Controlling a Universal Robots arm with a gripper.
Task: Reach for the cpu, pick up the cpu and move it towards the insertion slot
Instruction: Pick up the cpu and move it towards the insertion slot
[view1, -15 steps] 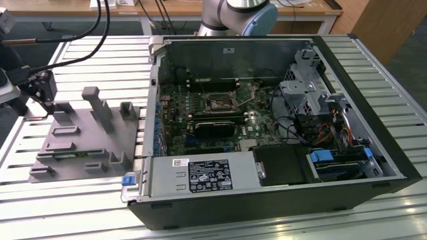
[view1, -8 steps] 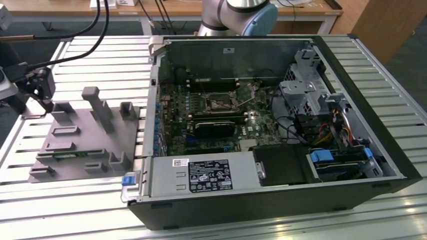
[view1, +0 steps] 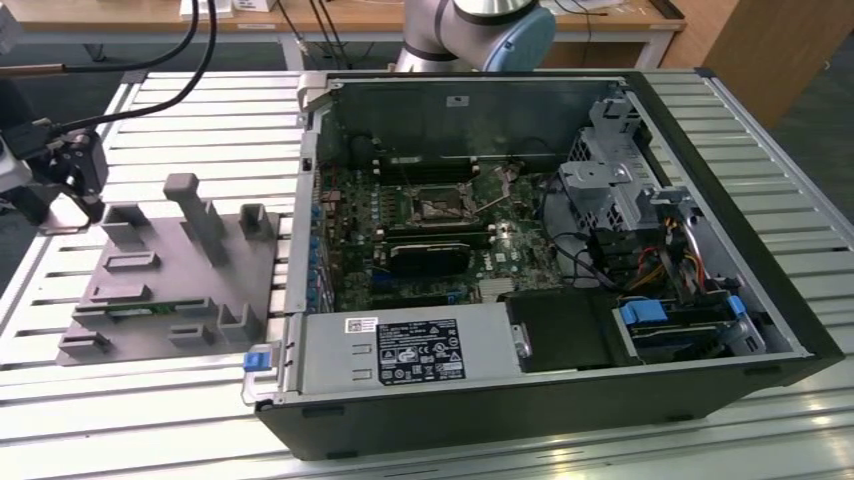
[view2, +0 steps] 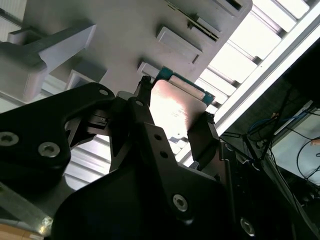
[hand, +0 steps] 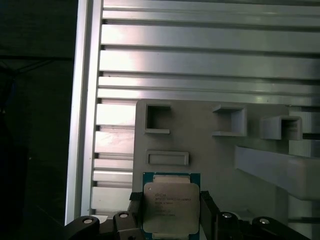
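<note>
First wrist view: gripper (hand: 170, 200) jaws clamped on cpu (hand: 168, 207), held over grey fixture plate (hand: 215, 165); exterior view, insertion slot (view1: 437, 207) well apart.

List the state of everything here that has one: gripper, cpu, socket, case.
gripper: shut on the cpu, over the grey fixture plate.
cpu: clamped between the gripper's fingers, silver top facing the first wrist view's camera.
insertion slot: black centre bare, no chip seated.
computer case: lying on its side, side panel off, inside exposed.
</note>
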